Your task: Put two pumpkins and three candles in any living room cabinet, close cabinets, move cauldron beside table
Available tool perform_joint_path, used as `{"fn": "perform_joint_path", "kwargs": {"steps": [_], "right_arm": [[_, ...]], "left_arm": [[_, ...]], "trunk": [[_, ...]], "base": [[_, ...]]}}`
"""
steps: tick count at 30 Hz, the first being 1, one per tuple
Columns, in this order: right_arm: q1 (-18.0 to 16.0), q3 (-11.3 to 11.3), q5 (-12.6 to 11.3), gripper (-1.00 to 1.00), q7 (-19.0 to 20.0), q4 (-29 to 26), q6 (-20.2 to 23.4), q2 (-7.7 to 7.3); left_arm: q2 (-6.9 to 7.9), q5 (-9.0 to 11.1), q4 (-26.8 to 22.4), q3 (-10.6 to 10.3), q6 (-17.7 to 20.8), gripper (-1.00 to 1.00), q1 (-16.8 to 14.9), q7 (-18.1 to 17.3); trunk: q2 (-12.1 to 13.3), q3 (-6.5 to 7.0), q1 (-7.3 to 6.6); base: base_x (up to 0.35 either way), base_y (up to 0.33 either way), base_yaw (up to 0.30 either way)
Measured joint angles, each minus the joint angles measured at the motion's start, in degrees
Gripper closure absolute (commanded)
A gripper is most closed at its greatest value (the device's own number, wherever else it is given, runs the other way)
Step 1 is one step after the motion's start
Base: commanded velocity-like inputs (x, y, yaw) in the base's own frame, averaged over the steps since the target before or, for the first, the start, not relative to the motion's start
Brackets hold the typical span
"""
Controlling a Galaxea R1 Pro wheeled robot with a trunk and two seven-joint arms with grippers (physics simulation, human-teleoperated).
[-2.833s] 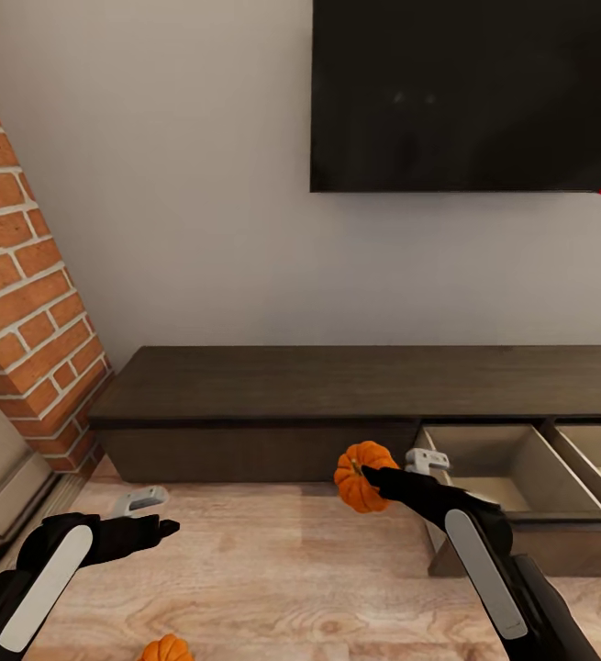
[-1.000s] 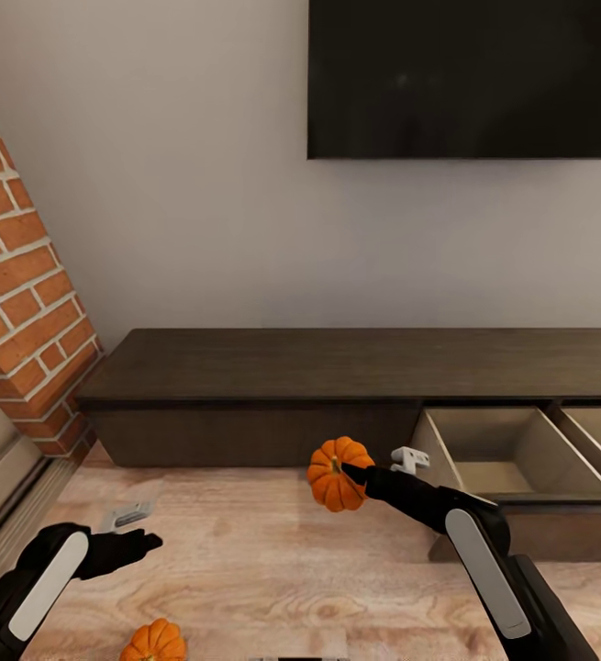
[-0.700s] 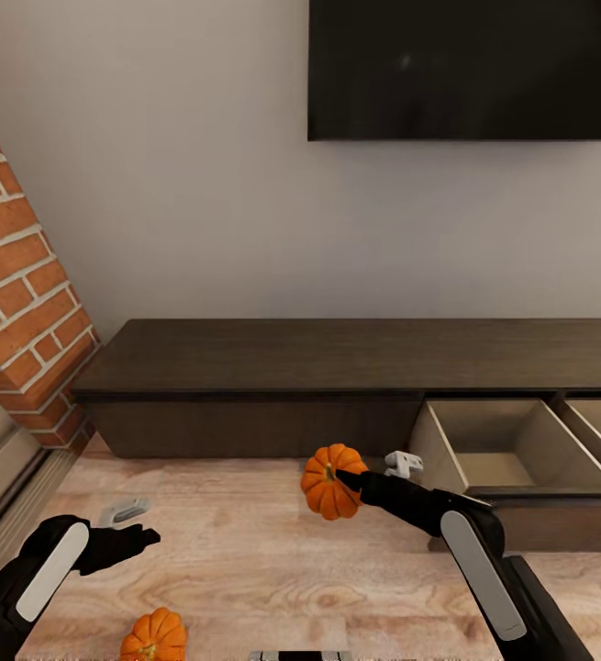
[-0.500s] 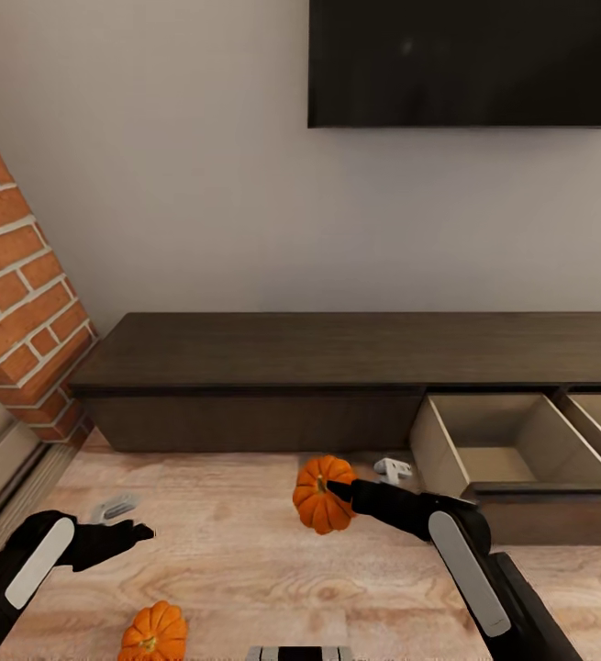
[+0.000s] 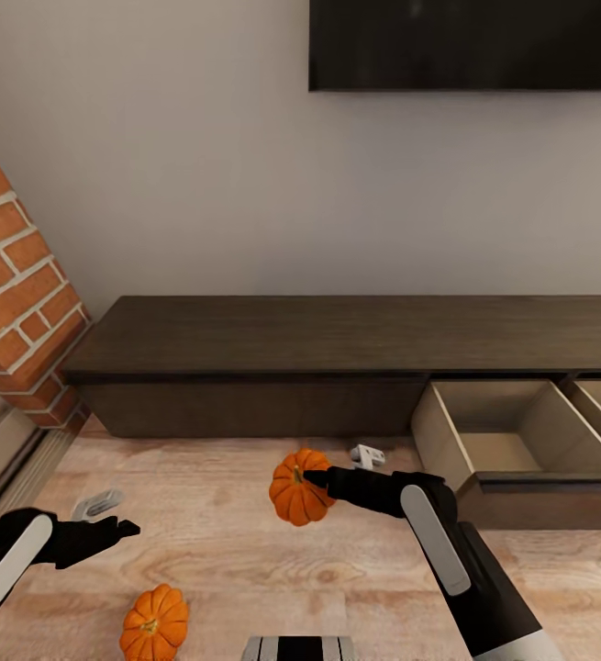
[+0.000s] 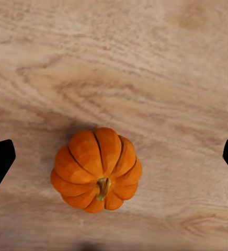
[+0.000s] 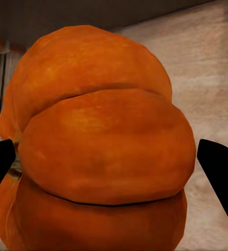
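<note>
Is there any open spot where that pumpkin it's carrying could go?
The open drawer of the cabinet looks bare inside, just beside the right gripper with its held pumpkin. The cabinet top is bare too. Floor near the left gripper is taken by the second pumpkin.

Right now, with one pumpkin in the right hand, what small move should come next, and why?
Probably carry the held pumpkin to the robot's right, toward the open drawer. The right hand grips it above the floor, short of the cabinet, and that drawer looks empty. The other pumpkin lies on the floor under the open left hand.
</note>
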Motion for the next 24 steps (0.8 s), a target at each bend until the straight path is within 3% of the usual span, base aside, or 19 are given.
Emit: {"fn": "perform_joint_path", "kwargs": {"steps": [4,8,11,17,24], "right_arm": [[0.0,-0.2,0.1,1.0,0.0,0.1,0.2,-0.04],[-0.1,0.1,0.3,1.0,0.0,-0.5,0.1,0.02],[-0.1,0.2,0.4,1.0,0.0,-1.0,0.1,0.02],[0.0,0.3,0.3,1.0,0.0,-1.2,-0.1,0.05],[0.0,0.3,0.3,1.0,0.0,-0.7,-0.1,0.11]], "left_arm": [[0.01,0.2,0.0,0.6,0.0,-1.0,-0.1,-0.3],[0.17,0.5,0.5,1.5,0.1,-1.0,-0.2,-3.2],[1.76,0.5,2.1,1.7,0.1,-1.0,-0.9,-5.9],[3.43,0.2,3.0,1.7,0.2,-1.0,-1.1,-8.6],[3.76,0.2,3.1,1.7,0.2,-1.0,-1.1,-8.9]], "trunk": [[-0.1,-0.89,0.1],[-0.1,-1.77,0.2],[-0.1,-2.44,0.28],[-0.2,-3.77,0.44],[-0.3,-5.32,0.62]], "base": [[0.0,0.0,0.0],[0.0,0.0,0.0],[0.0,0.0,0.0],[0.0,0.0,0.0],[0.0,0.0,0.0]]}}
